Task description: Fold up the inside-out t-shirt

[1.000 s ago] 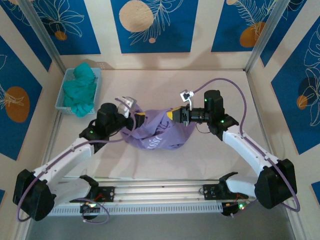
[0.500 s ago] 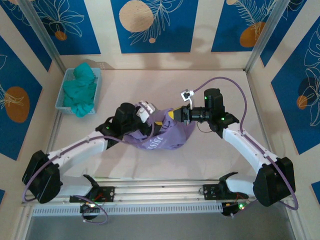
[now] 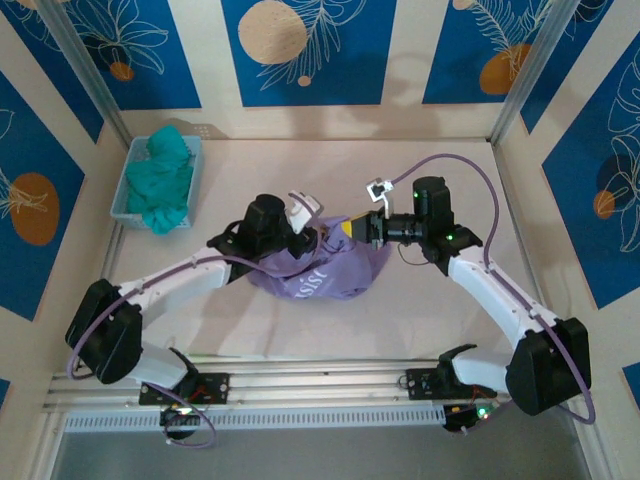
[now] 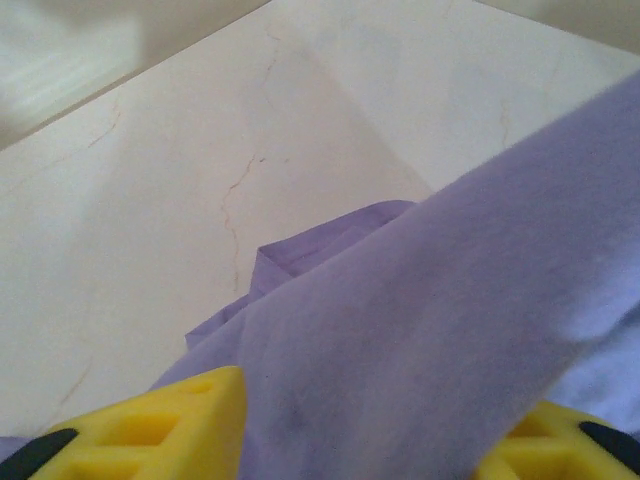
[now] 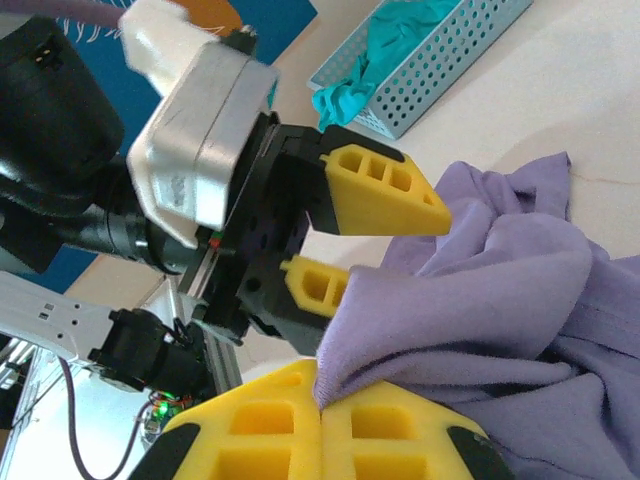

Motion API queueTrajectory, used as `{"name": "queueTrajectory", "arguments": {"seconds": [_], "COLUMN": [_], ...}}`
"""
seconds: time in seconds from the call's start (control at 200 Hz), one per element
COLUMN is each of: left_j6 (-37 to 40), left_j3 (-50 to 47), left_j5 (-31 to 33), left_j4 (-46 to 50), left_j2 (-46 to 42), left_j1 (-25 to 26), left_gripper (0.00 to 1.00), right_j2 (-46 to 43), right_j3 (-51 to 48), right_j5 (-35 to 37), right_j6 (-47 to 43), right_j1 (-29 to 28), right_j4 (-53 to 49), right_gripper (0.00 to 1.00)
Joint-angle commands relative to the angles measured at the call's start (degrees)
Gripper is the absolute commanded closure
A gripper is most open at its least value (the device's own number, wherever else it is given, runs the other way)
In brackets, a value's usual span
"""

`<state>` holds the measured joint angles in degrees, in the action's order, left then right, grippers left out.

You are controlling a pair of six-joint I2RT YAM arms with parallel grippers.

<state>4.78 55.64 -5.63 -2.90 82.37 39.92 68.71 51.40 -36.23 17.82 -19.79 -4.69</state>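
Note:
The inside-out t-shirt [image 3: 322, 272] is a lavender bundle at the table's middle, its upper part lifted. My right gripper [image 3: 352, 229] is shut on a top edge of the shirt [image 5: 480, 290], the cloth pinched where its two yellow fingers [image 5: 270, 430] meet. My left gripper [image 3: 316, 238] faces it from the left, almost touching. The left gripper's yellow fingers [image 4: 150, 425] stand apart with a fold of the shirt [image 4: 400, 330] running between them. From the right wrist camera, the left gripper [image 5: 395, 255] shows one finger above the cloth and one below it.
A light-blue perforated basket [image 3: 122, 192] at the back left holds a teal-green garment [image 3: 160, 180], and the same basket [image 5: 440, 70] appears behind the left gripper. An aluminium rail [image 3: 320, 385] runs along the near edge. Bare tabletop [image 4: 150, 200] lies around the shirt.
My left arm has swung right, up to the shirt and the right gripper, and its jaws have narrowed around a fold. The right gripper has kept its hold and barely moved.

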Motion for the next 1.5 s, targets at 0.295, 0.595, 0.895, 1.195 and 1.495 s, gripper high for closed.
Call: {"name": "queueTrajectory", "arguments": {"seconds": [0.295, 0.595, 0.895, 1.195, 1.495], "left_j6": [-1.83, -17.02, -26.31, -27.52, -26.99], "left_j3": [7.16, 0.52, -2.56, -2.82, -3.52], "left_j5": [-6.41, -23.97, -29.75, -29.62, -29.36], "left_j4": [5.24, 1.05, -4.4, -4.75, -4.57], "left_j2": [6.62, -8.06, -14.34, -14.42, -15.4], "left_j1": [-1.45, -2.71, -4.89, -4.91, -4.93], "left_gripper": [0.8, 1.0, 1.0, 1.0, 1.0], "right_j2": [-2.35, -2.47, -9.87, -22.74, -11.09], "right_j3": [0.15, 0.94, -0.13, -9.89, -8.46], "right_j5": [-2.02, 29.37, 36.15, 33.33, 36.98], "right_j6": [-4.01, 1.14, -5.37, -8.29, 4.01], "right_j1": [0.2, -2.16, -8.55, -20.02, -22.04], "right_j4": [-1.49, -11.52, -15.38, -8.59, 0.75], "right_gripper": [1.0, 0.93, 0.73, 0.66, 0.73]}}
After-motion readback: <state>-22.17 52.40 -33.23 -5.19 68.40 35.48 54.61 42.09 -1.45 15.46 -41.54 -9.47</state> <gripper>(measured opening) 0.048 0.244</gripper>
